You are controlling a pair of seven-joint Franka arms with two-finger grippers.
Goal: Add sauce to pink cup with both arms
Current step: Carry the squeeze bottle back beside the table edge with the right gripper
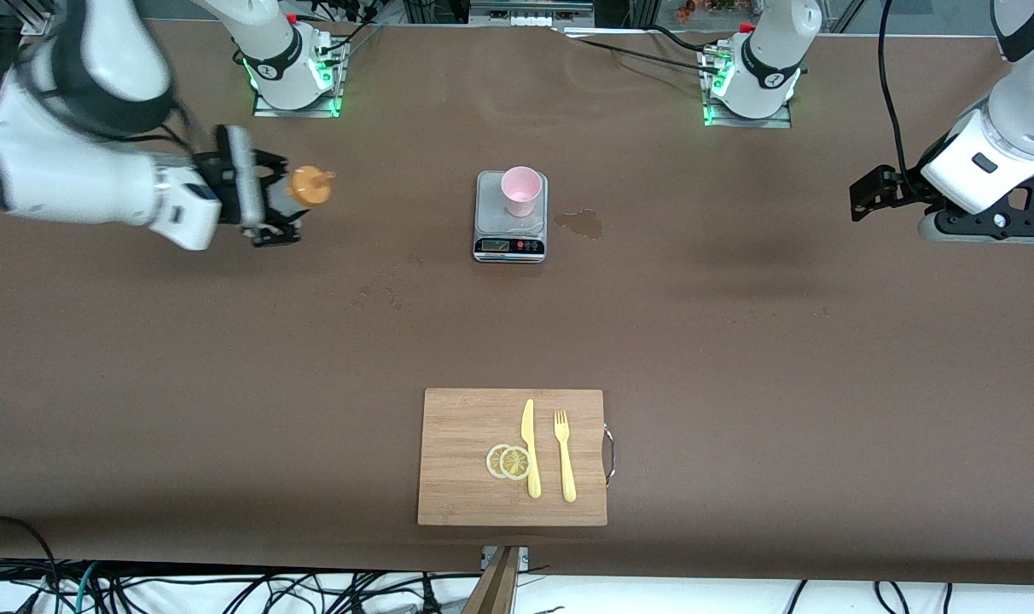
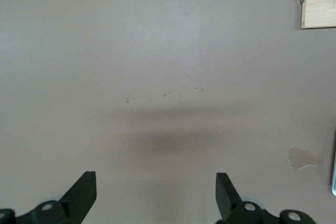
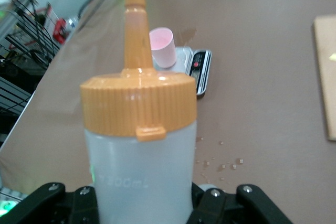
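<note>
- Our right gripper [image 1: 270, 200] hangs over bare table toward the right arm's end, clamped on the sauce bottle [image 3: 139, 145], which lies tipped sideways with its orange nozzle [image 1: 310, 185] aimed at the middle of the table
- The pink cup [image 1: 520, 190] stands upright on the scale [image 1: 510, 247], well apart from the bottle; a small wet stain [image 1: 581, 223] marks the table just beside the scale
- Our left gripper [image 2: 156, 198] waits over bare table at the left arm's end, fingers spread wide, holding nothing
- We judge the carry is the step in hand; we should set the bottle down away from the cup and let go of it; the light cup may tip if nudged, so the left gripper could steady it
</note>
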